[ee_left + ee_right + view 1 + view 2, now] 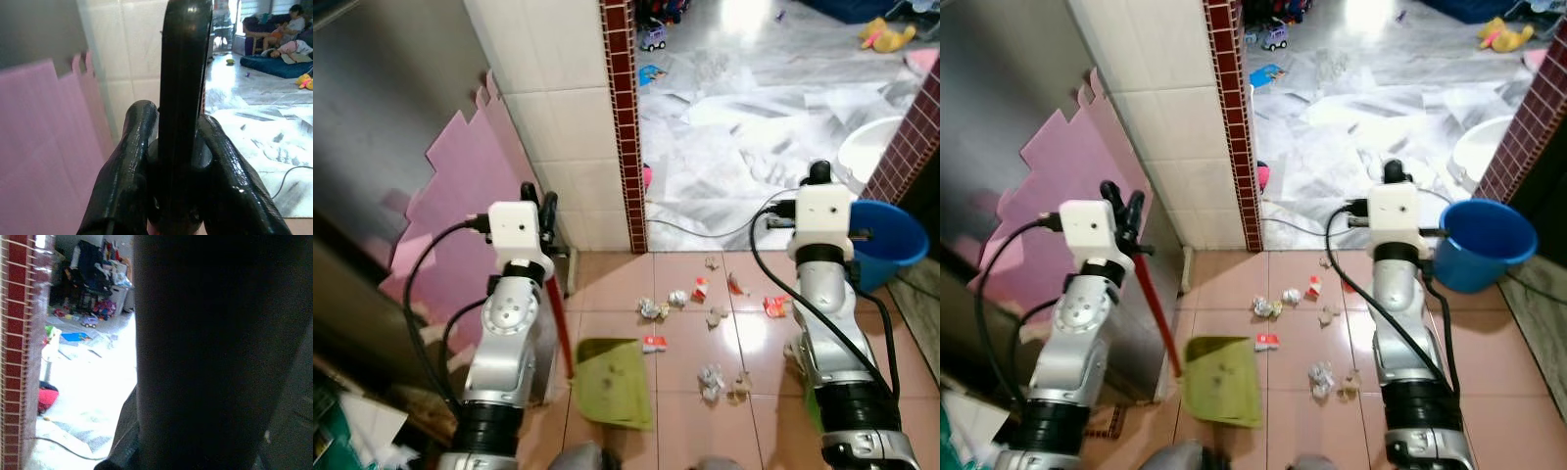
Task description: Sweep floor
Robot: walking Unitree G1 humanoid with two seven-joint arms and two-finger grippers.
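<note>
By wall, left pincer (1122, 209) gripping dustpan (1157, 323)

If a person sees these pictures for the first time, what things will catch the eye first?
Crumpled litter lies scattered on the pink floor tiles between the two arms. The left pincer is shut on a red-handled dustpan, whose green tray rests on the floor beside the litter. To the right stands a blue bucket, just beyond the raised right arm.

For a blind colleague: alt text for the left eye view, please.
The left gripper holds a red-handled dustpan on pink floor tiles, crumpled litter scattered beside it. The right arm is raised near a blue bucket.
</note>
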